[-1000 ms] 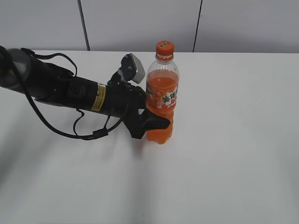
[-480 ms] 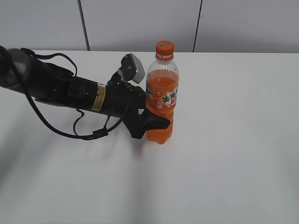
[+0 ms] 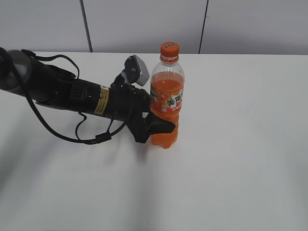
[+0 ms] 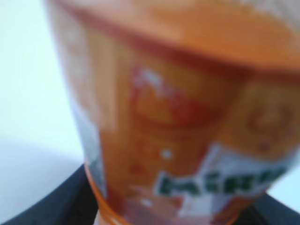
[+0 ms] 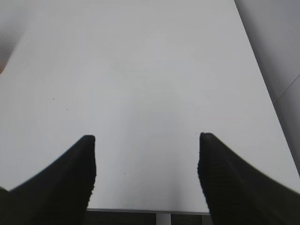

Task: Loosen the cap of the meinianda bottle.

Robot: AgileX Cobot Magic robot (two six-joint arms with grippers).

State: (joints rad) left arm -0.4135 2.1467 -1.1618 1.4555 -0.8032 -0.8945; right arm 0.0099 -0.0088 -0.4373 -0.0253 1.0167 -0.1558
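Observation:
The meinianda bottle [image 3: 167,103] stands upright on the white table [image 3: 231,159], full of orange soda, with its orange cap [image 3: 169,48] screwed on top. My left gripper [image 3: 165,124] comes in from the left and is shut on the bottle's lower body, one black finger [image 3: 161,126] crossing its front. In the left wrist view the bottle's label [image 4: 178,117] fills the frame, blurred, with dark fingers [image 4: 56,206] at the bottom corners. My right gripper [image 5: 146,140] is open over bare table, holding nothing; it is outside the exterior view.
The left arm [image 3: 72,91] with its loose black cables [image 3: 91,137] lies low across the table's left half. A grey panelled wall [image 3: 144,24] runs behind the table. The right wrist view shows the table's edge [image 5: 140,209] below the fingers.

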